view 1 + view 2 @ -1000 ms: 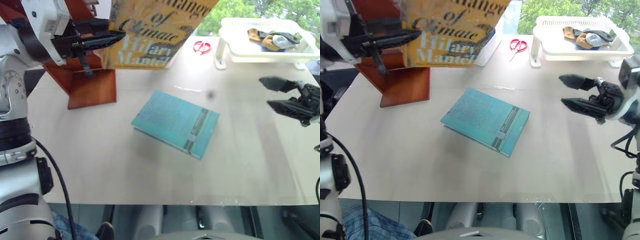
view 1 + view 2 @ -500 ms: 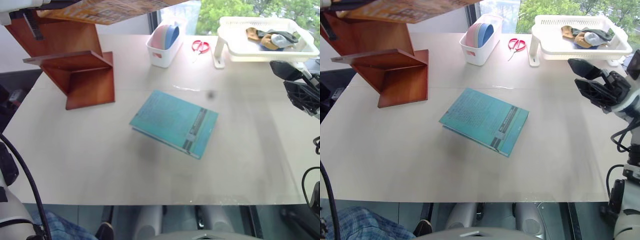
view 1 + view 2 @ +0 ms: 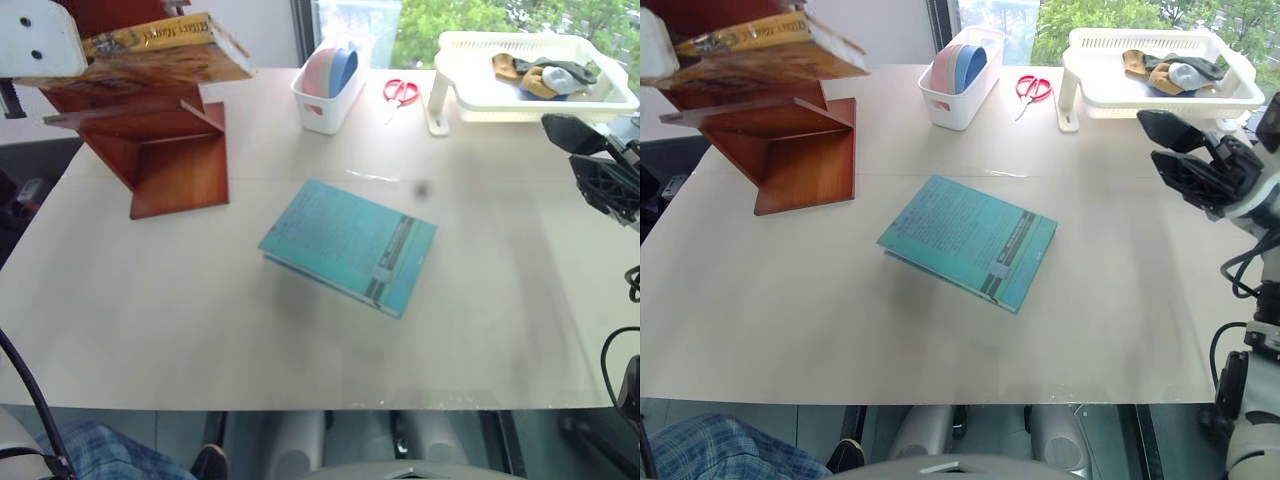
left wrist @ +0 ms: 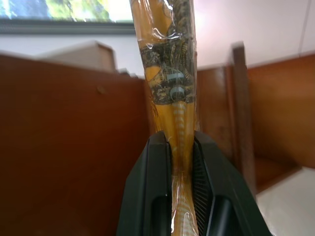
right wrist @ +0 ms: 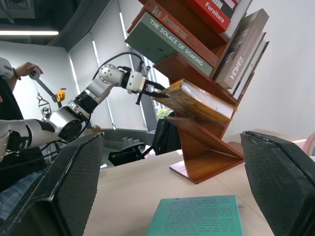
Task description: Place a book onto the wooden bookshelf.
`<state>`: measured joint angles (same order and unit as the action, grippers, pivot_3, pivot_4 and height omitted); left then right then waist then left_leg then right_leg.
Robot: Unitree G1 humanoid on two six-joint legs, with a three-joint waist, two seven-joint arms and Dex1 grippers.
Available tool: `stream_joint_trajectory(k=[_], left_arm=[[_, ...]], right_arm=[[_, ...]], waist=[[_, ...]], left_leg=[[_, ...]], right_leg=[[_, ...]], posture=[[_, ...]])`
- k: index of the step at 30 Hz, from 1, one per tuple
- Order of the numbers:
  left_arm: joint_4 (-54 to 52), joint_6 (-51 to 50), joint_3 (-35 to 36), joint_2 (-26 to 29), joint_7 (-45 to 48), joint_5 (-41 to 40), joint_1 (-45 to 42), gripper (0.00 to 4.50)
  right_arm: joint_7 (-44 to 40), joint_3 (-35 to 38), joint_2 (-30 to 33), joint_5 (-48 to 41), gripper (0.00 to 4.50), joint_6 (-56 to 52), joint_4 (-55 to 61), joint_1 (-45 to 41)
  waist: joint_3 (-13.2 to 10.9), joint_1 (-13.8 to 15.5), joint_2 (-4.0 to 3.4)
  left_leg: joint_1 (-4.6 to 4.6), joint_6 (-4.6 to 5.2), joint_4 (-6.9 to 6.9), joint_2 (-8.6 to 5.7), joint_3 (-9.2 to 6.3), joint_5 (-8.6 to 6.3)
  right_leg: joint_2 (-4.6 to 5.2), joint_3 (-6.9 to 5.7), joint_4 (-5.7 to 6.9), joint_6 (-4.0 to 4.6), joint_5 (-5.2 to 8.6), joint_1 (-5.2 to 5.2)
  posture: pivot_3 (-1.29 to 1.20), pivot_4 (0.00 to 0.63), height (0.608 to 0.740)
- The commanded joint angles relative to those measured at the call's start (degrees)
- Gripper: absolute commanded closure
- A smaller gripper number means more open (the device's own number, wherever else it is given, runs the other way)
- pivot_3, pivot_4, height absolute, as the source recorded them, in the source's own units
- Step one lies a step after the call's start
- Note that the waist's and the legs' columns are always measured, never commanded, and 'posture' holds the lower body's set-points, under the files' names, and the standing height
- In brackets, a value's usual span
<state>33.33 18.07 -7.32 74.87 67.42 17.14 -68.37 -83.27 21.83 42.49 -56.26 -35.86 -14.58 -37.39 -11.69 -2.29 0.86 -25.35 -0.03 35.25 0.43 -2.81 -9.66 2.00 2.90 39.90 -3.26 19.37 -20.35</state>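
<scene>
At the upper left of the left eye frame, the book (image 3: 150,45) lies nearly flat over a slanted board of the wooden bookshelf (image 3: 165,150), its yellow-orange spine turned toward the camera. The left pincer (image 4: 179,162) is clamped on the book's edge, the glossy wrapped cover squeezed between its two black fingers (image 4: 157,196). In the right wrist view the book sits angled in a lower nook of the shelf, under shelved titles. Whether it already rests its weight on the board cannot be told.

The step in hand looks like the placing itself. The next move likely calls for settling the book down until the board carries it, then easing the grip off without dragging it back out; the slanted board could let a glossy cover slide.

The right pincer (image 3: 1200,165) hangs at the right edge of the frame, fingers spread wide and empty.

The pale worktop (image 3: 200,330) carries a teal book (image 3: 350,245) at centre, a white bin of coloured plates (image 3: 328,85), red scissors (image 3: 402,92) and a white plastic rack (image 3: 520,100). A window with green trees lies beyond. A person (image 5: 15,113) sits at the far left of the right wrist view.
</scene>
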Motion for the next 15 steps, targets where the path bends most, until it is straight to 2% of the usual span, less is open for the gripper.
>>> stream_joint_trajectory(k=[1,3,8,15], left_arm=[[0.2,-0.2,1.1,1.6,-0.1,0.9,-1.3,4.41],[0.0,-0.8,0.9,1.6,-0.5,1.8,-1.1,4.41],[0.0,-1.8,0.2,1.4,-0.5,4.1,-1.4,4.41],[-1.5,-4.7,0.3,1.2,1.3,3.2,-0.2,4.42]], right_arm=[[-0.6,2.7,1.0,-1.6,0.0,-0.3,1.5,-0.6],[-0.6,2.9,1.1,-1.8,0.0,-0.5,1.7,-0.5],[-0.7,3.1,1.2,-1.7,0.0,-0.6,1.7,-0.5],[-0.7,3.2,1.1,-1.4,0.0,-0.3,2.0,0.0]], waist=[[0.0,-0.1,0.0],[0.0,-0.1,0.0],[0.0,-0.1,0.0],[0.0,-0.3,0.0]], left_leg=[[-0.31,0.0,0.13,0.02,-0.04,0.0],[-0.65,0.0,0.24,0.01,-0.05,0.02],[-0.65,0.0,0.24,-0.01,-0.03,0.01],[-0.63,0.0,0.24,0.0,-0.01,0.01]], right_leg=[[-0.02,-0.04,0.1,0.01,-0.01,-0.32],[-0.03,-0.06,0.19,0.01,-0.01,-0.63],[-0.03,-0.05,0.16,0.01,-0.01,-0.63],[-0.06,-0.03,0.21,0.01,-0.01,-0.65]], posture=[[0.0,0.15,0.74],[0.0,0.15,0.74],[0.0,0.15,0.74],[0.0,0.15,0.74]])
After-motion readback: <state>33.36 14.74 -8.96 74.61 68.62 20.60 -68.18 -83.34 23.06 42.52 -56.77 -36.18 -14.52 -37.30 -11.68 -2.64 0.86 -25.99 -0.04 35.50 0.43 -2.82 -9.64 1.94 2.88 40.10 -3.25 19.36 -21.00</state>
